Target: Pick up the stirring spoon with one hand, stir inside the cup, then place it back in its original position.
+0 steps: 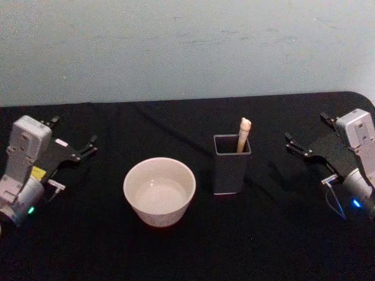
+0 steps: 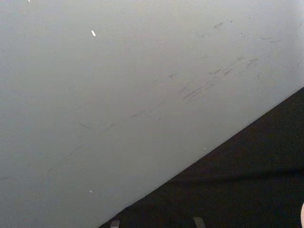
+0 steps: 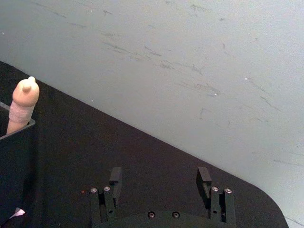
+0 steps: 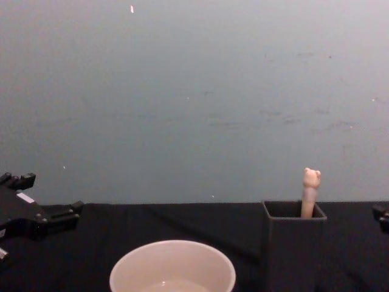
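Note:
The stirring spoon (image 1: 244, 135) stands upright in a dark grey square holder (image 1: 232, 164) at the table's middle right, its bear-head knob sticking out above the rim. The knob also shows in the chest view (image 4: 311, 190) and the right wrist view (image 3: 24, 101). The off-white cup (image 1: 159, 191) sits to the holder's left, apart from it. My right gripper (image 1: 306, 127) is held open above the table, right of the holder, holding nothing. My left gripper (image 1: 75, 132) is held open at the far left, away from the cup.
A black cloth covers the table (image 1: 193, 252), and a pale wall (image 1: 187, 47) rises right behind its far edge. The table's rounded far right corner (image 3: 266, 209) lies just beyond my right gripper (image 3: 159, 176).

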Controlling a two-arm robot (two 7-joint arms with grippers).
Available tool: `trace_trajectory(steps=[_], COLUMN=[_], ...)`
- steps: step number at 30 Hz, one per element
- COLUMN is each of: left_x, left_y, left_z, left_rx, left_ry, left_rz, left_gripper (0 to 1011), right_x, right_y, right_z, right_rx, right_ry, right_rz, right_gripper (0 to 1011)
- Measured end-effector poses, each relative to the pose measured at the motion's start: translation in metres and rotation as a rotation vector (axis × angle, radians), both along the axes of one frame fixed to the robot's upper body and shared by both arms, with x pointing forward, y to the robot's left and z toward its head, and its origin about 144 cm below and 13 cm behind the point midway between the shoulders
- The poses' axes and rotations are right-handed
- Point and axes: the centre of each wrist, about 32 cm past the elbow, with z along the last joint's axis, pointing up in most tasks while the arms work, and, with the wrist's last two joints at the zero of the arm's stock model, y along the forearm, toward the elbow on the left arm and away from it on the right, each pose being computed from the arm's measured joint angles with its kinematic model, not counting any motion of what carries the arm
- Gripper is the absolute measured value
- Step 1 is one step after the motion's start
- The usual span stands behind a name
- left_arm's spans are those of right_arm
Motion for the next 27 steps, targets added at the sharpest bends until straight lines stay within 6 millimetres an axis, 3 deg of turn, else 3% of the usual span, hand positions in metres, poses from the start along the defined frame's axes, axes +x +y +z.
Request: trace_trajectory(steps=[27], left_x=[0.0], left_y=[0.0], left_z=[0.0], left_rx=[0.0], left_ry=[0.0], left_rz=[0.0], left_gripper=[1001], right_x=[0.0], right_y=[0.0], right_z=[0.0], right_rx=[0.0], right_ry=[0.0], right_rz=[0.0], right_gripper=[1000])
